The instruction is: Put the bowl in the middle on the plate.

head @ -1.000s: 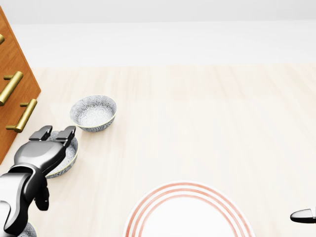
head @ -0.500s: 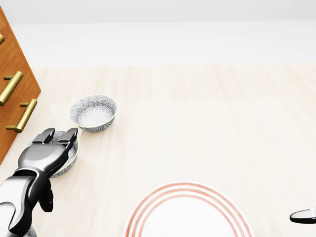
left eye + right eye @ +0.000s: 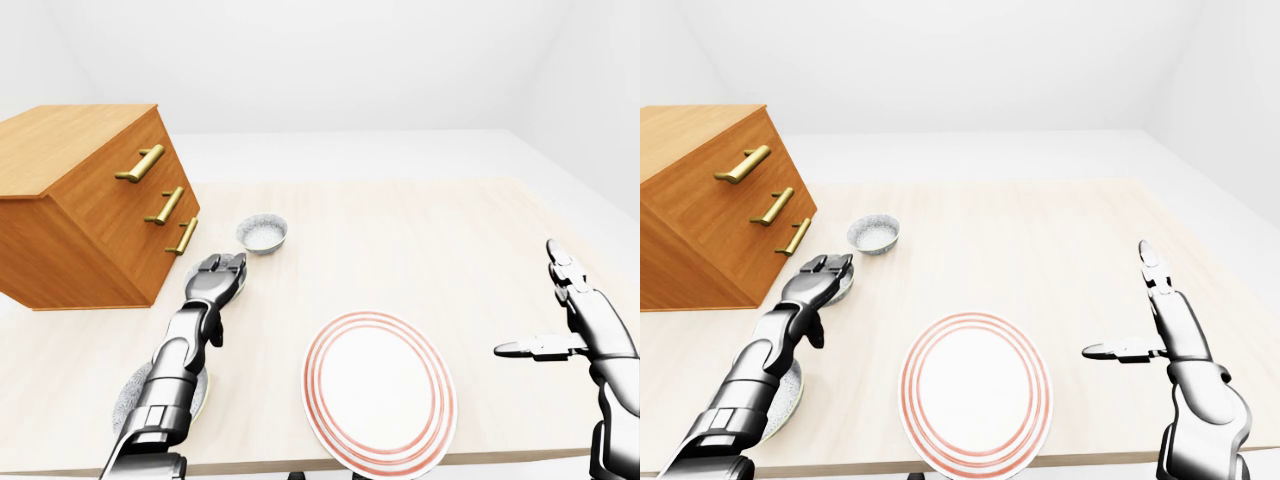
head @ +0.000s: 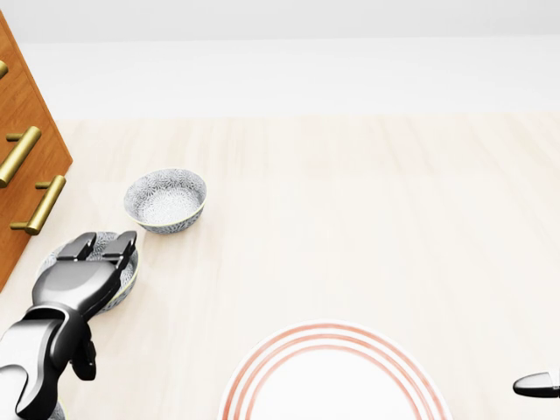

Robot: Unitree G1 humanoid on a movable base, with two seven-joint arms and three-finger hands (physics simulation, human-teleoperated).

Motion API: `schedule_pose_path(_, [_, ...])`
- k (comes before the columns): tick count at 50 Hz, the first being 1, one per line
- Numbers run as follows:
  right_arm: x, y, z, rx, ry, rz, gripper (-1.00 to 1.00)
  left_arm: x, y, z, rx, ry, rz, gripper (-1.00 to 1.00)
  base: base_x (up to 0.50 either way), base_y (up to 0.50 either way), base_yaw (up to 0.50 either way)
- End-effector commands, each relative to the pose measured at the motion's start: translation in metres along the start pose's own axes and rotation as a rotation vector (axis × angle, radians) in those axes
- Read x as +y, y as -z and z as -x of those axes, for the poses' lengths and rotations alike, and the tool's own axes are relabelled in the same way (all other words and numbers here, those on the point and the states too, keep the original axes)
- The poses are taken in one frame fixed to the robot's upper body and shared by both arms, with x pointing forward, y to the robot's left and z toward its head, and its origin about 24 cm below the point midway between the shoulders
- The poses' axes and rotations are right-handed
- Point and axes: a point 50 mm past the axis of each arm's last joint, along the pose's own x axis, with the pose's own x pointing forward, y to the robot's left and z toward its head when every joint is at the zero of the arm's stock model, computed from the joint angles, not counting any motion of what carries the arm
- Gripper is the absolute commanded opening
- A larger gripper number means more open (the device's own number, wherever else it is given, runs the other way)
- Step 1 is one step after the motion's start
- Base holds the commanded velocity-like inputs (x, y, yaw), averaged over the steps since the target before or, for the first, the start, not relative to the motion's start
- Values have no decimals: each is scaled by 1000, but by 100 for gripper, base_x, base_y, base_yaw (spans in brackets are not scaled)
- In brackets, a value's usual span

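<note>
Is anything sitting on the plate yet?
No. The plate is bare inside its red rings, and the middle bowl is apart from it at the head view's left, under the left hand.

pale wood table [image 3: 430, 235], wooden drawer chest [image 3: 95, 215] with brass handles [image 3: 146, 162] at left, plain white walls [image 3: 330, 60], soft even light

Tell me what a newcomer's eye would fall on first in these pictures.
The red-ringed plate at the bottom centre of the left-eye view stands out, bare on the pale table. Next comes the wooden drawer chest at the left, with brass handles. The shiny left hand is over the middle bowl of three lined up beside the chest.
</note>
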Motion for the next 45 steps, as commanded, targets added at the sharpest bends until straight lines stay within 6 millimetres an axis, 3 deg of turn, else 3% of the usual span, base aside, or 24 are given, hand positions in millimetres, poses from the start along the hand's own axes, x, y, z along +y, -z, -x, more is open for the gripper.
schedule_pose_path(1, [0, -2, 0, -7, -2, 5, 100, -3, 1, -1, 3, 1, 4, 100, 0, 0, 0])
schedule_pose_path(31, [1, -1, 1, -4, -10, 5, 100, 1, 3, -3, 17, -17, -8, 100, 0, 0, 0])
schedule_pose_path(45, [1, -2, 1, -4, -12, 8, 100, -26, 5, 3, 23, -19, 9, 100, 0, 0, 0])
